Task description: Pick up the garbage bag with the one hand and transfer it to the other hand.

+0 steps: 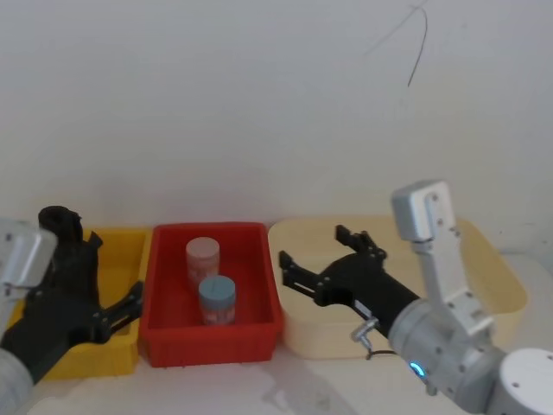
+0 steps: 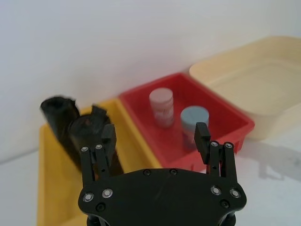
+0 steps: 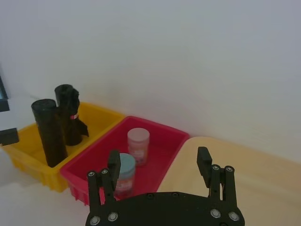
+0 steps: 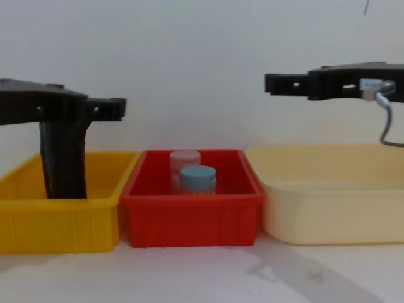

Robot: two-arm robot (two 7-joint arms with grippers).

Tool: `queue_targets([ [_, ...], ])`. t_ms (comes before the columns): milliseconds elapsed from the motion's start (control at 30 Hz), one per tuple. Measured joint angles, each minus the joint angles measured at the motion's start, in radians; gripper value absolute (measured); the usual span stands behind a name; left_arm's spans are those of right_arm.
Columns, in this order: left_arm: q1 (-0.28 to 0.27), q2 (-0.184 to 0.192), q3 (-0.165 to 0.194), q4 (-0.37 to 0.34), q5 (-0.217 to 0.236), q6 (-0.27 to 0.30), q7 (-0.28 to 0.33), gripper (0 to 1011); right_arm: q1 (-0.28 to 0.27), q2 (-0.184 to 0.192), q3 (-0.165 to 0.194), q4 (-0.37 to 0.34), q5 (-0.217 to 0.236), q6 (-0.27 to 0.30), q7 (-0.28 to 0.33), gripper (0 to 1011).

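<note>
Legend: the garbage bag (image 3: 47,134), a tall matte black plastic roll, stands upright, long axis vertical, in the yellow plastic bin (image 3: 30,165) at left, beside a similar red-marked black roll (image 3: 70,117). The slim black left gripper (image 2: 155,134), spread and empty, hovers level just short of it and is much the nearer. The blue-ringed right gripper (image 3: 158,157), likewise spread, hangs well apart over the cream tub (image 1: 508,285).

Left of the red bin (image 4: 192,218), the garbage bag (image 3: 48,134) and red-marked roll (image 3: 68,117) are standing close together, crowding the yellow bin (image 4: 57,221). The left gripper (image 2: 155,135), fingers spread, is hanging just beside them. Pink jar (image 1: 202,255) and blue-lidded jar (image 1: 217,298) are blocking the red bin's middle. Air above the red bin is lying open up to the right gripper (image 4: 273,83), hovering spread over the cream bin (image 4: 328,214) on its right.
</note>
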Motion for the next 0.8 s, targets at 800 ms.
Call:
queue_targets([
  [800, 0.131, 0.058, -0.126, -0.049, -0.028, 0.075, -0.002, 1001, 0.159, -0.085, -0.115, 0.183, -0.063, 0.029, 0.053, 1001],
])
